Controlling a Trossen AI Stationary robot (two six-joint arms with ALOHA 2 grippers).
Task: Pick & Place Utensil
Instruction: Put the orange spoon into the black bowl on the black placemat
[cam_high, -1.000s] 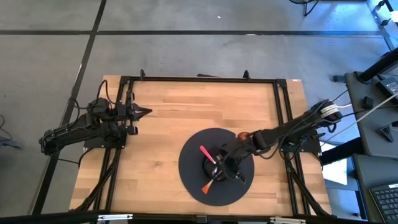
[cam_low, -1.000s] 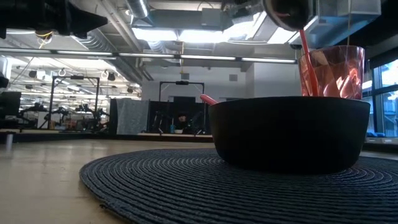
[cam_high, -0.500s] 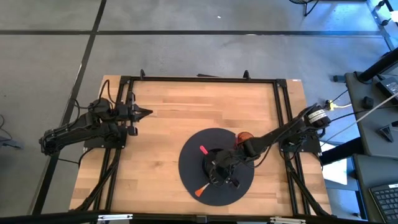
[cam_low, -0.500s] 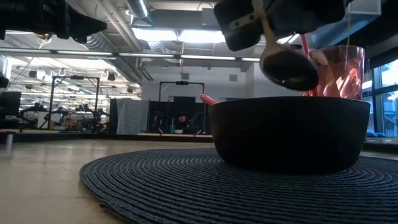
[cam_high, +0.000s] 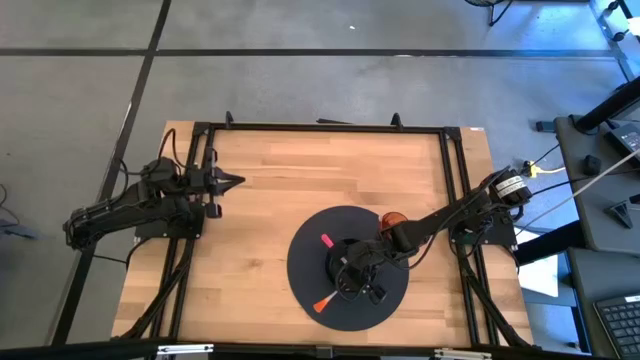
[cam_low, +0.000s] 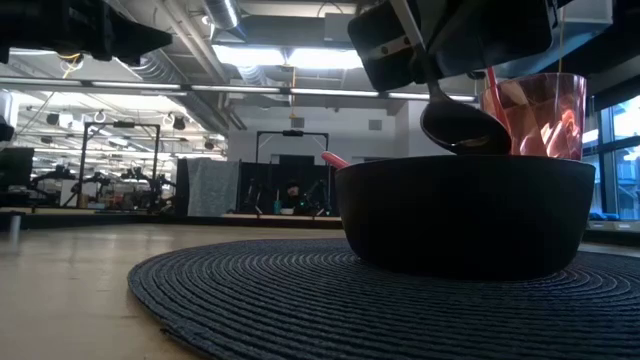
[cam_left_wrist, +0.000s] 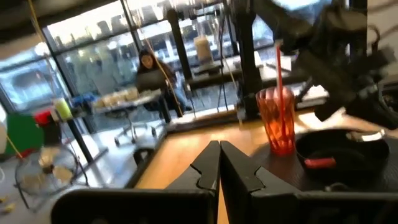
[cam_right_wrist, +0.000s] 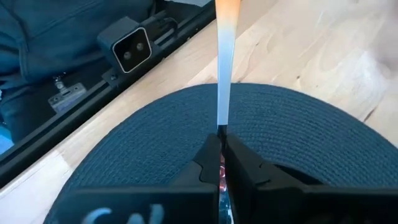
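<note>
While the left arm is parked at the left edge of the light wooden slatted table (cam_high: 270, 190), the right arm is stretched from the right side down over the round dark woven placemat (cam_high: 310, 255) that lies right of centre, towards the near edge. On that mat a black round bowl (cam_low: 465, 215) is set, and just behind it, to the far right, a translucent orange-red plastic cup (cam_low: 535, 115) is stood with a red straw in it. A pink-tipped utensil (cam_high: 327, 241) is leaned in the bowl, its end poking past the rim to the left.

The right gripper (cam_right_wrist: 221, 158) is held above the bowl, its fingers pressed tight on the thin handle of a long spoon (cam_high: 325, 302). The spoon is seen as a slim pale shaft ending in an orange tip, which is pointed out over the near-left part of the mat; its dark oval scoop (cam_low: 463, 128) is hung just over the bowl's rim, apparently touching it or barely clear, which cannot be settled from the low view.

The left gripper (cam_left_wrist: 219, 165) is kept well apart from the mat, its two dark fingers brought together with nothing between them.
</note>
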